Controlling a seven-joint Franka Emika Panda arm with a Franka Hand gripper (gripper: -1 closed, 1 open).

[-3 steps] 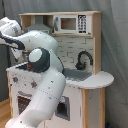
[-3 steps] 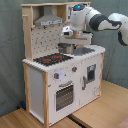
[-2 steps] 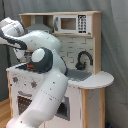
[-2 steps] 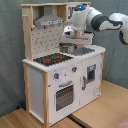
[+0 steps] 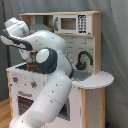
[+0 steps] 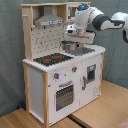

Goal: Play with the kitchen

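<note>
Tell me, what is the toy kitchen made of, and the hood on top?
The kitchen looks like painted white panels with light wood edges: pale grain-coloured posts frame smooth matt white fronts. Its back seems to be a flat panel, printed with a brick tile pattern. The hood looks grey and dull, maybe plastic or painted wood; that cannot be told apart here.

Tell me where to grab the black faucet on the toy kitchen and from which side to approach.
Grip the black arched faucet on the top of its curved neck, coming down from above. In the first exterior view it rises as a thin loop beside the grey sink, and the white brick-patterned back closes off the rear, so jaws likely fit best straddling the arch.
</note>
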